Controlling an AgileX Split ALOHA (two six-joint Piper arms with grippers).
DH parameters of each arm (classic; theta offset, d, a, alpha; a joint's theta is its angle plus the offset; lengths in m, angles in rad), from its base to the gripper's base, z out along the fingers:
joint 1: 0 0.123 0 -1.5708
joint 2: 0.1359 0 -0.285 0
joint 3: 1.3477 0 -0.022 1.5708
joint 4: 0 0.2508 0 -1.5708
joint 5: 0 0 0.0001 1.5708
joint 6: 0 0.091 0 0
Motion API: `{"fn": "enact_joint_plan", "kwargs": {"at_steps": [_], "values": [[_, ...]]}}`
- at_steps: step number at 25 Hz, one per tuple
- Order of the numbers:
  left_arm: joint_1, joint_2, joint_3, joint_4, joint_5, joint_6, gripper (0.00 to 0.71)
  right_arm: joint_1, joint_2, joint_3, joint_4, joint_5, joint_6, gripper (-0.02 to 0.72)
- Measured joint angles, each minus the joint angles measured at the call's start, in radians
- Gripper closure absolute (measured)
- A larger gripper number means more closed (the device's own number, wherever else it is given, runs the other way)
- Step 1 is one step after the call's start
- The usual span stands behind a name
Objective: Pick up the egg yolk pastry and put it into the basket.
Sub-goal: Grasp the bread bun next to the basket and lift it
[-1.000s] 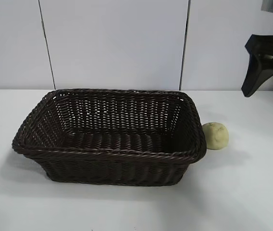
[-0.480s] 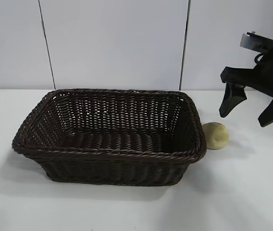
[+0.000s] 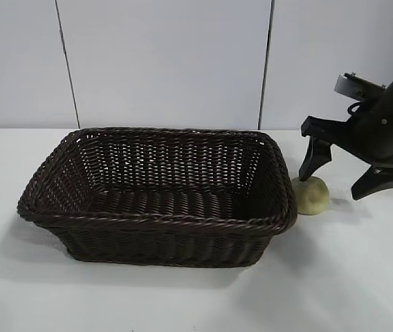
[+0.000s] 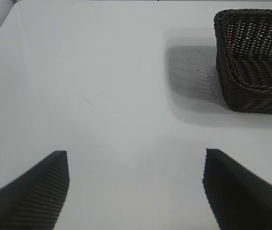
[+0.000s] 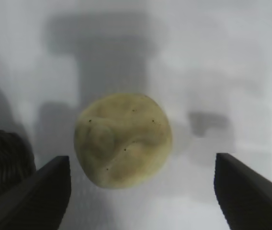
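The egg yolk pastry (image 3: 311, 195), a small pale yellow bun, rests on the white table right beside the basket's right end. The dark woven basket (image 3: 156, 220) fills the middle of the exterior view and holds nothing. My right gripper (image 3: 335, 176) hangs open just above and slightly right of the pastry, one finger near the basket side, the other farther right. In the right wrist view the pastry (image 5: 123, 139) lies just ahead of the wide-open right gripper (image 5: 142, 163), untouched. My left gripper (image 4: 136, 160) is open over bare table, away from the basket (image 4: 255, 62).
The white table (image 3: 349, 277) stretches in front and to the right of the basket. A pale panelled wall (image 3: 169, 62) stands behind. The basket's right wall (image 5: 4, 158) shows close beside one right finger.
The right arm has come down and leftward from the upper right corner, and its open fingers now hang just over the pastry. Basket and pastry have not moved.
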Motion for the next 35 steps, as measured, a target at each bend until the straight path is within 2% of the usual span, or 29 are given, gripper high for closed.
{"fn": "enact_joint_plan", "kwargs": {"at_steps": [8, 10, 13, 20, 22, 30, 35], "values": [[0.0, 0.0, 0.0, 0.0, 0.0, 0.0, 0.148, 0.0, 0.05, 0.0, 0.017, -0.045, -0.003, 0.136], [0.0, 0.0, 0.0, 0.0, 0.0, 0.0, 0.148, 0.0, 0.057, 0.0, 0.02, -0.054, -0.003, 0.168], [0.0, 0.0, 0.0, 0.0, 0.0, 0.0, 0.148, 0.0, 0.059, 0.0, 0.028, -0.071, -0.002, 0.283], [0.0, 0.0, 0.0, 0.0, 0.0, 0.0, 0.148, 0.0, 0.061, -0.001, 0.031, -0.102, 0.008, 0.605], [0.0, 0.0, 0.0, 0.0, 0.0, 0.0, 0.148, 0.0, 0.061, -0.001, 0.031, -0.102, 0.008, 0.65], [0.0, 0.0, 0.0, 0.0, 0.0, 0.0, 0.148, 0.0, 0.006, -0.001, 0.03, -0.066, 0.009, 0.672], [0.0, 0.0, 0.0, 0.0, 0.0, 0.0, 0.148, 0.0, -0.128, -0.001, 0.012, -0.005, 0.009, 0.673]]}}
